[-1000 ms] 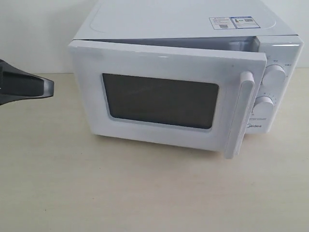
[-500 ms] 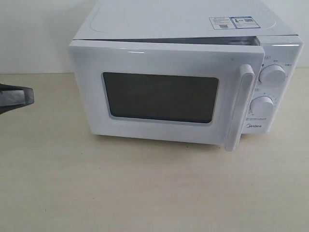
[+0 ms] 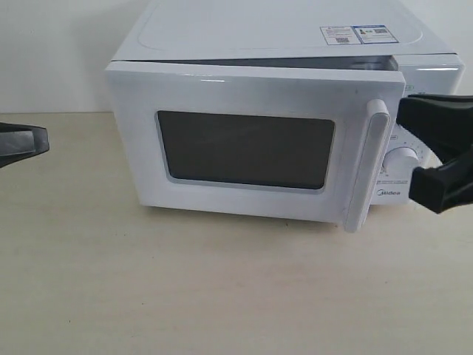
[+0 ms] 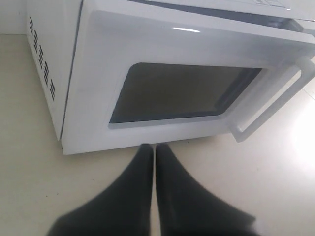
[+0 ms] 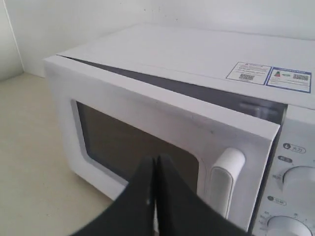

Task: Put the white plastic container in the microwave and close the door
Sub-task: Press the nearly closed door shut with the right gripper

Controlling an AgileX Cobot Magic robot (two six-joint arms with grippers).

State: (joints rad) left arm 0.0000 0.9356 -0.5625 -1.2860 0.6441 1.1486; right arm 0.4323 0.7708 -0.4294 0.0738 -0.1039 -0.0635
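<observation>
Bright, even light, soft shadows, small glare on the door [image 4: 183, 91]

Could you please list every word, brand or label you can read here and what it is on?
"Midea": microwave panel, below the dials.
Two stickers on its top: print too small to read.
Markings by the dials: blurred, unreadable.

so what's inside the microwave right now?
Cannot tell. The door is only slightly ajar on the microwave, and its window is dark, so nothing shows through it. The narrow gap shows no contents. No container appears in any view.
</observation>
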